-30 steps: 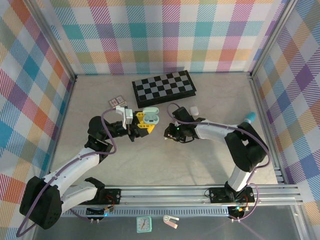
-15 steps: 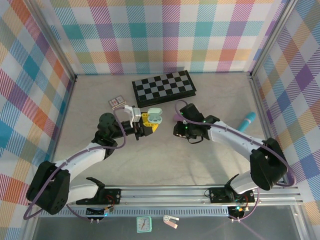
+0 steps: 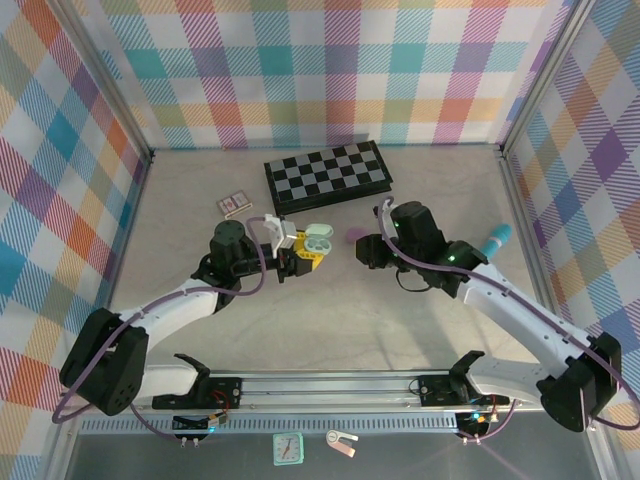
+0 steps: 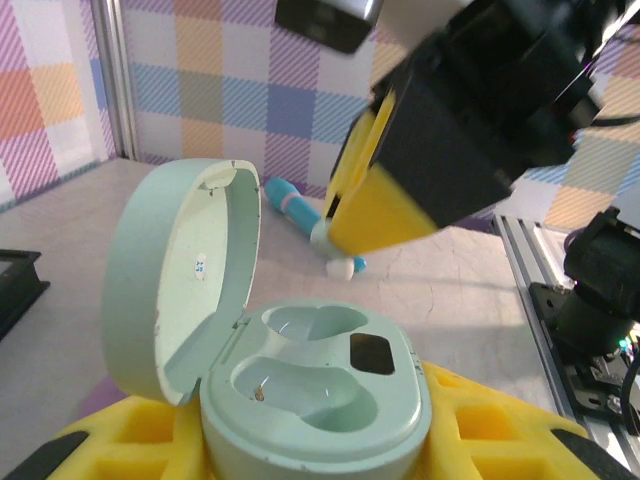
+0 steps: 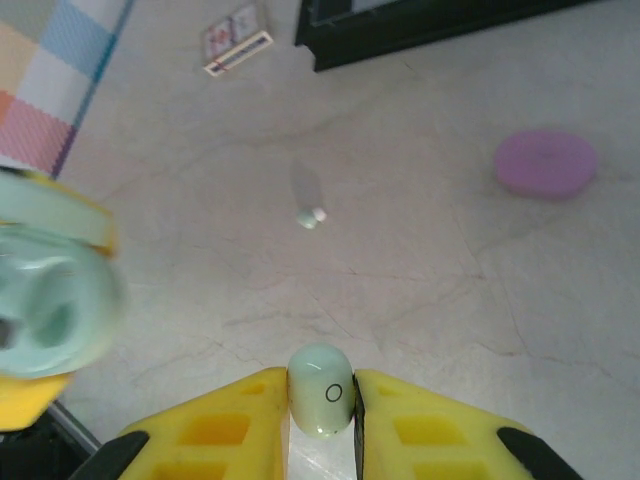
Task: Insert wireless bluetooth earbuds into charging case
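Closest to me, in front of the rail, sits a small mint-green clock (image 3: 288, 449). Past the arm bases, my left end effector (image 4: 310, 445) is clenched on the mint charging case (image 4: 318, 395), its yellow fingers (image 4: 520, 440) hugging the base from both sides. The case is held clear of the tabletop (image 3: 330, 320) with its lid (image 4: 180, 270) swung open and two moulded wells facing up.

Across a small gap, my right end effector (image 5: 321, 398) is grasping a mint earbud (image 5: 321, 385), pinched between the tips of its yellow pads (image 5: 240, 420). That earbud hangs above the tabletop, near the open case but apart from it, and it sits in neither well.

On the tabletop between the two end effectors lies a second earbud (image 5: 311, 216), pale mint with a white tip, loose on its side. Just beyond the gap a lilac pebble-like case (image 3: 352, 236) rests flat. Off to the right, near the wall, lies a blue stick with a pink band (image 3: 497, 238). Further back on the left is a small flat packet (image 3: 232, 205). Furthest of all, a folded chessboard (image 3: 327, 175) lies near the back wall.
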`<move>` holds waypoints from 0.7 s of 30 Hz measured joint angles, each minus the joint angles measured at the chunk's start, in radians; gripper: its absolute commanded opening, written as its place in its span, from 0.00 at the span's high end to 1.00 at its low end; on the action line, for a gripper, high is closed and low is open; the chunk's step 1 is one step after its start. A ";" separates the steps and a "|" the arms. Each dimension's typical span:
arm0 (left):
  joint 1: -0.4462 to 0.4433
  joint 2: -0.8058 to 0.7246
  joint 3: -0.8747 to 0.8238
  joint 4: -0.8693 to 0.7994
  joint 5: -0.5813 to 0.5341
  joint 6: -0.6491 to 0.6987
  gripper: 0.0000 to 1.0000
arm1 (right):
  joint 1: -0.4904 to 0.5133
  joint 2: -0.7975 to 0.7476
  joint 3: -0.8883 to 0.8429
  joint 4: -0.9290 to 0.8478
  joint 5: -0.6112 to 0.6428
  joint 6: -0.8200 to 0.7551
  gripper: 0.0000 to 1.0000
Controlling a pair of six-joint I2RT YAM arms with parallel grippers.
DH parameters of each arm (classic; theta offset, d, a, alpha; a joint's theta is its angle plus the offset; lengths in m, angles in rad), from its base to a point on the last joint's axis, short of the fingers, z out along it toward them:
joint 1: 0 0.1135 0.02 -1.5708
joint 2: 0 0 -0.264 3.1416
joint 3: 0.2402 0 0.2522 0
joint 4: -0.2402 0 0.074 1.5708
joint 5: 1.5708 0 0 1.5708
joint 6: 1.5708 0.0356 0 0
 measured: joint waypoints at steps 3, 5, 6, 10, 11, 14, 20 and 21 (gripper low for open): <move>-0.017 0.025 0.010 -0.004 -0.002 0.011 0.67 | 0.000 -0.022 0.001 0.004 -0.046 -0.064 0.78; -0.029 0.040 0.017 -0.006 -0.006 0.012 0.67 | 0.000 -0.031 0.005 0.006 -0.082 -0.105 0.78; -0.033 0.045 0.019 -0.006 -0.007 0.012 0.67 | 0.000 -0.034 0.006 0.008 -0.097 -0.120 0.78; -0.050 0.056 0.028 -0.007 -0.007 0.012 0.67 | 0.000 -0.037 0.022 0.007 -0.154 -0.182 0.78; -0.055 0.056 0.031 -0.007 -0.007 0.012 0.67 | 0.000 -0.037 0.027 0.007 -0.166 -0.195 0.78; -0.066 0.056 0.037 -0.006 -0.007 0.012 0.67 | 0.000 -0.032 0.043 0.008 -0.198 -0.225 0.78; -0.084 0.056 0.045 -0.007 -0.003 0.012 0.67 | 0.000 0.013 0.078 0.013 -0.238 -0.263 0.79; -0.084 0.056 0.048 -0.007 -0.003 0.012 0.67 | 0.000 0.019 0.081 0.014 -0.243 -0.269 0.79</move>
